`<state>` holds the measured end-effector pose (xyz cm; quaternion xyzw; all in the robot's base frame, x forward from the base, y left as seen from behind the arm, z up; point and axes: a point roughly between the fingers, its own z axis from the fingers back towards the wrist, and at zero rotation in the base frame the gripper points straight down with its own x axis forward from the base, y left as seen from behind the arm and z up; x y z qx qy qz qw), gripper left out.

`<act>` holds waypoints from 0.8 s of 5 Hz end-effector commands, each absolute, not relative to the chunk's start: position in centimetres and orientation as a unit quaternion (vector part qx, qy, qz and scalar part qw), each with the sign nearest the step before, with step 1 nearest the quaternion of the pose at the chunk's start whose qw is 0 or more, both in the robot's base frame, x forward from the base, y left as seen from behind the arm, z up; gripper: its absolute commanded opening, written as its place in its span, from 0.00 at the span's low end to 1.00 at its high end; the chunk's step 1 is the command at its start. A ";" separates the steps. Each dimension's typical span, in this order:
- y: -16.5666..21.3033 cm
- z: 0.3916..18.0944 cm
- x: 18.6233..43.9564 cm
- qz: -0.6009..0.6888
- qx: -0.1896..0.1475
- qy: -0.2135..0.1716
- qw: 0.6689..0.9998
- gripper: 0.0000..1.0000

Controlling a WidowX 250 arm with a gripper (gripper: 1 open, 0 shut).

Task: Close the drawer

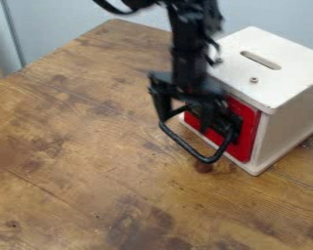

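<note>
The red drawer (245, 127) sits in the cream wooden box casing (284, 96) at the right of the table, with its front facing left and only slightly proud of the casing. Its black wire loop handle (199, 148) sticks out to the lower left over the tabletop. My gripper (192, 109) is motion-blurred, hangs just above and left of the drawer front, and its jaws look spread apart with nothing between them. The black arm comes down from the top of the view.
The worn wooden table (81, 146) stretches to the left and front. The casing has a slot in its top (261, 62) and stands near the table's right edge. A pale wall lies behind.
</note>
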<state>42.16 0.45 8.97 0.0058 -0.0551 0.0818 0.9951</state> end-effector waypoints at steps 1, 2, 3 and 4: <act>2.9 15.0 42.9 0.102 0.007 -0.100 0.990 1.00; 2.0 16.6 43.3 0.076 0.003 -0.095 0.993 1.00; 1.0 16.8 43.6 0.045 0.001 -0.082 0.996 1.00; 0.9 16.2 43.5 0.038 0.000 -0.089 0.995 1.00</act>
